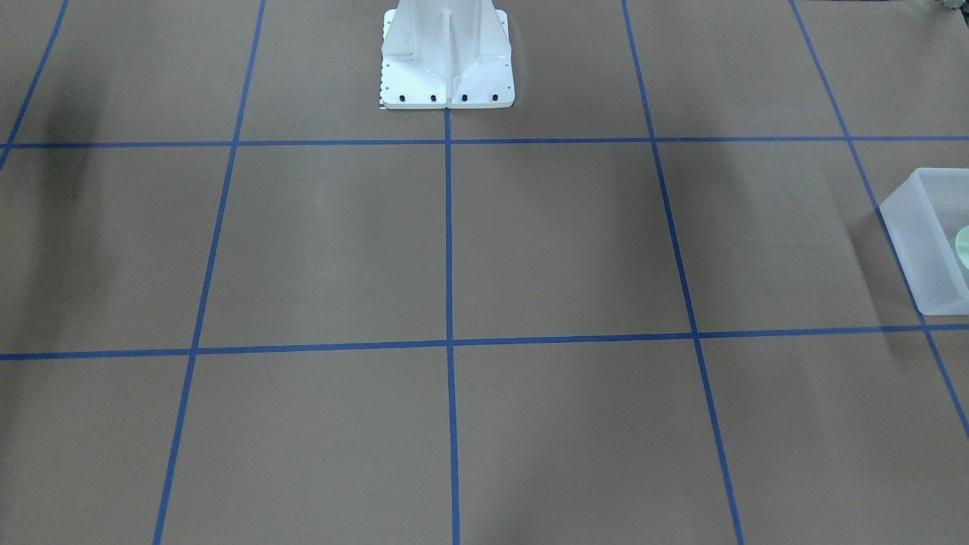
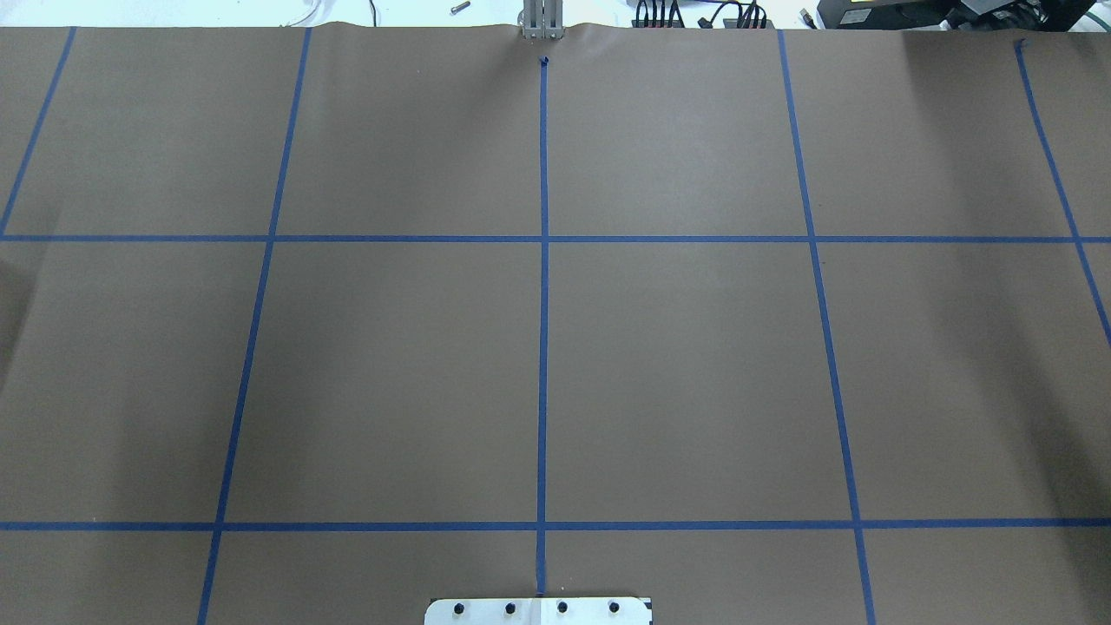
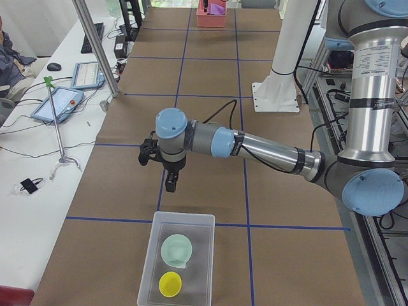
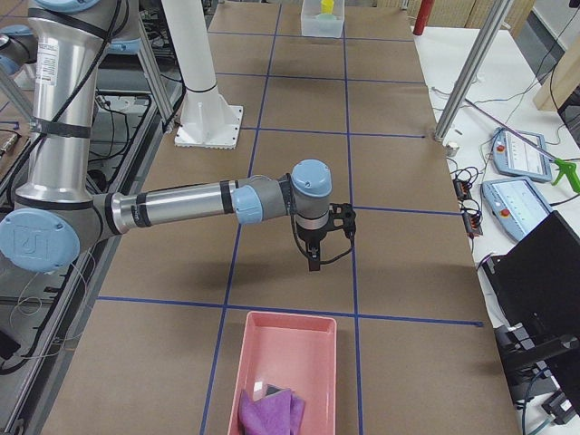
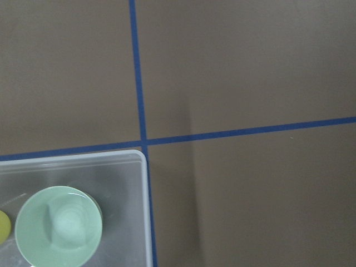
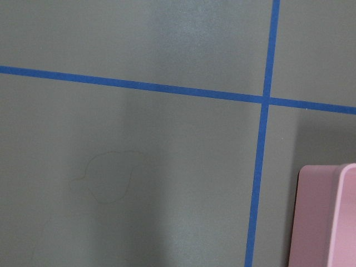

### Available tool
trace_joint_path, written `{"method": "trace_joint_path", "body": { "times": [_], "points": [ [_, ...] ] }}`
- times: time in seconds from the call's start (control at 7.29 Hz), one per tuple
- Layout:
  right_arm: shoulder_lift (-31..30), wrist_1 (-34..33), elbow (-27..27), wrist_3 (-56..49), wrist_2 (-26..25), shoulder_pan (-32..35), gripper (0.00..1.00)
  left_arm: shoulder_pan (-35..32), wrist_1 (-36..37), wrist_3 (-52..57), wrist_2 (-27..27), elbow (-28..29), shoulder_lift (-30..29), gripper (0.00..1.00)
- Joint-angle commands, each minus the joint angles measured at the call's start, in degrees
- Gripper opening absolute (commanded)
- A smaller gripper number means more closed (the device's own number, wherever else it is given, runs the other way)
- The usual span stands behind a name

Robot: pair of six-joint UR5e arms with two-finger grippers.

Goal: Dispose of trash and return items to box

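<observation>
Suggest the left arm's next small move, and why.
Probably lower the left gripper toward the translucent bin: the sage-green bowl and yellow cup sit inside it, and a purple wad and a small grey-and-white item lie in the pink tray.

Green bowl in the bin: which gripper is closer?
Left. The left gripper hangs just short of the bin holding the bowl; the right gripper is far off, by the pink tray.
</observation>
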Motion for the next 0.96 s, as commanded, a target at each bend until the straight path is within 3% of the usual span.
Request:
{"method": "trace_joint_path", "body": {
  "times": [0.0,0.14,0.55,0.82],
  "points": [
    [-0.2,0.0,-0.3,0.0,-0.1,0.0,1.0,1.4,-0.2,-1.8,0.8,-1.6,1.9,0.98],
    [-0.2,-0.1,0.1,0.0,0.7,0.2,1.0,1.4,-0.2,-2.0,4.1,-1.3,2.0,0.98],
    [0.4,-1.3,0.3,0.0,2.1,0.4,1.0,1.4,-7.5,-2.6,4.1,-0.8,8.2,0.98],
    [0.4,-2.6,0.2,-0.1,1.4,0.6,1.0,1.4,-9.2,-2.6,3.1,2.6,7.8,0.98]
  ]
}}
